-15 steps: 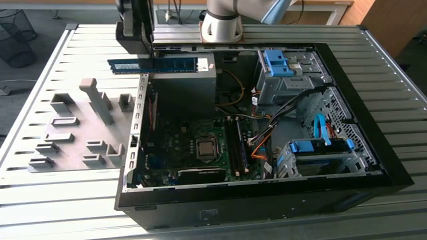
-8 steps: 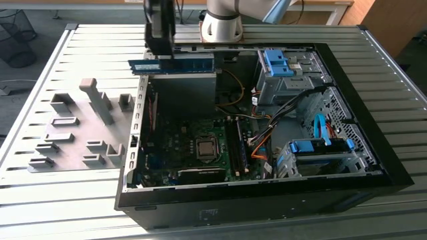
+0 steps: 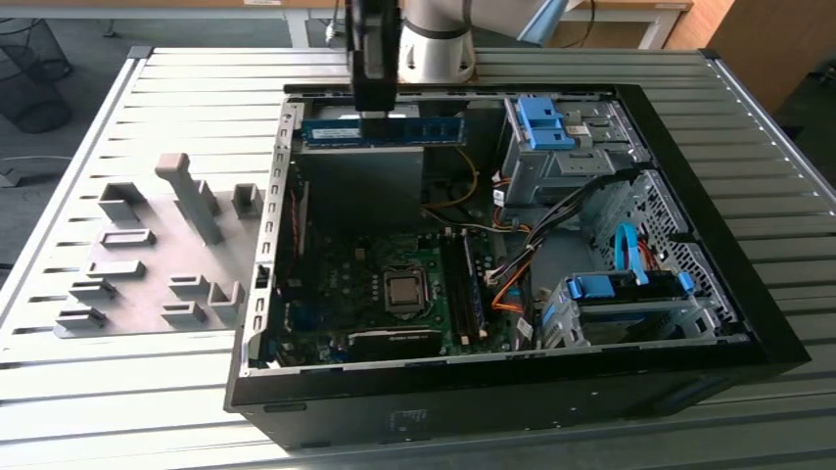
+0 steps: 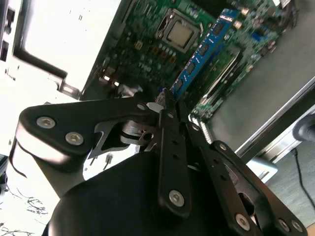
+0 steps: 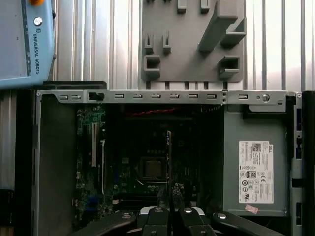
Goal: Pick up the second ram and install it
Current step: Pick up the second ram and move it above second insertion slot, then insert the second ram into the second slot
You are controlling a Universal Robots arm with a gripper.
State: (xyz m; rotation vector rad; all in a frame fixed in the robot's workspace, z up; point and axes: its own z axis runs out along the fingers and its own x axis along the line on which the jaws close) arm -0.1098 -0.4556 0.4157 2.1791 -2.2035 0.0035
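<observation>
Soft, even daylight leaves the bench (image 3: 157, 88) slats pale and bright while the inside of the case (image 3: 523, 401) lies in deep shadow, and in the second wrist view a wide patch burns out to white glare behind the dark gripper (image 4: 165, 101), with the ram (image 4: 202, 54) lit clear blue.

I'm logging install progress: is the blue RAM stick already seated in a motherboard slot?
No, in the exterior view the gripper grips the blue RAM stick in its jaws, apart from the motherboard.
</observation>
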